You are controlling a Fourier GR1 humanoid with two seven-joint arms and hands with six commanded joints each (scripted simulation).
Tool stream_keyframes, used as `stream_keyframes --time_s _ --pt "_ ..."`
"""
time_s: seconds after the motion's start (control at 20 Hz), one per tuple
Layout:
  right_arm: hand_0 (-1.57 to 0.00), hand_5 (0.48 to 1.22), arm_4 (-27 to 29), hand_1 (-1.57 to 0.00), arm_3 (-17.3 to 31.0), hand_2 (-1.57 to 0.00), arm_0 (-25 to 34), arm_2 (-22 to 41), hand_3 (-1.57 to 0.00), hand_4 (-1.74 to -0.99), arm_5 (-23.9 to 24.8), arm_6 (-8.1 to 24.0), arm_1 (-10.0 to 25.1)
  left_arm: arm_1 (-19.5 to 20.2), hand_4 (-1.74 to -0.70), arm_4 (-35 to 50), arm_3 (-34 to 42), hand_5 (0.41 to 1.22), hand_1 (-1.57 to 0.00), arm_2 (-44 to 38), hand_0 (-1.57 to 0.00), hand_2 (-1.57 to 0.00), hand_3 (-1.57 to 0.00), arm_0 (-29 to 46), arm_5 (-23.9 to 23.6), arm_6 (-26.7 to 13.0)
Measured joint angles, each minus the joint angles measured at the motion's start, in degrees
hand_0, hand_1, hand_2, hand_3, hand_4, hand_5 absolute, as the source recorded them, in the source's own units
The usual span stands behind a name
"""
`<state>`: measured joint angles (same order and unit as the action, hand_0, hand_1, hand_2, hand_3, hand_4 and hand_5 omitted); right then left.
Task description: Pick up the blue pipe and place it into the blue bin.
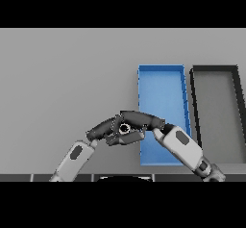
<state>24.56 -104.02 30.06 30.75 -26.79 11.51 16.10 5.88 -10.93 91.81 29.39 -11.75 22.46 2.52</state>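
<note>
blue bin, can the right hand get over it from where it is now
Probably yes: the right hand sits at the blue bin's near left edge, and nothing stands between it and the open bin. The left hand meets it there.

The blue bin (162, 85) is a long, shallow rectangular tray with low upright walls and a lighter blue floor. It lies flat on the grey surface (62, 82), right of centre, its long sides running away from the robot. Its near right corner and part of its near end are covered, so only the far end shows whole. The floor that can be seen is bare. The blue pipe cannot be made out anywhere (only a small dark, ring-shaped form shows among the dark fingers just left of the bin).
</note>
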Motion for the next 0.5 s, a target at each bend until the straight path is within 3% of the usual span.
stream_keyframes --time_s 0.1,0.2,0.5 --pt "-1.57 1.214 -0.26 -1.57 0.01 -1.57 0.28 0.57 -1.56 -1.495 0.07 -0.04 -0.49 0.13 -0.97 -0.68 -0.30 0.849 -0.18 -0.85 -0.19 -0.16 -0.18 -0.34 -0.69 -0.17" --pt "-1.57 1.216 -0.87 -1.57 -0.13 -1.57 0.12 0.60 -1.57 -1.496 0.60 -0.59 -0.58 -0.09 -0.91 -1.01 0.11 0.735 -0.12 -0.52 -0.12 -0.10 -0.11 0.05 -0.97 -1.52" --pt "-1.57 1.220 -1.60 -1.57 1.68 -1.57 1.13 0.42 -1.57 -1.490 1.10 -0.93 -0.48 -1.00 -0.89 0.66 -0.43 0.587 -0.03 -1.63 -0.03 -0.03 -0.03 -0.96 -0.76 -4.16"
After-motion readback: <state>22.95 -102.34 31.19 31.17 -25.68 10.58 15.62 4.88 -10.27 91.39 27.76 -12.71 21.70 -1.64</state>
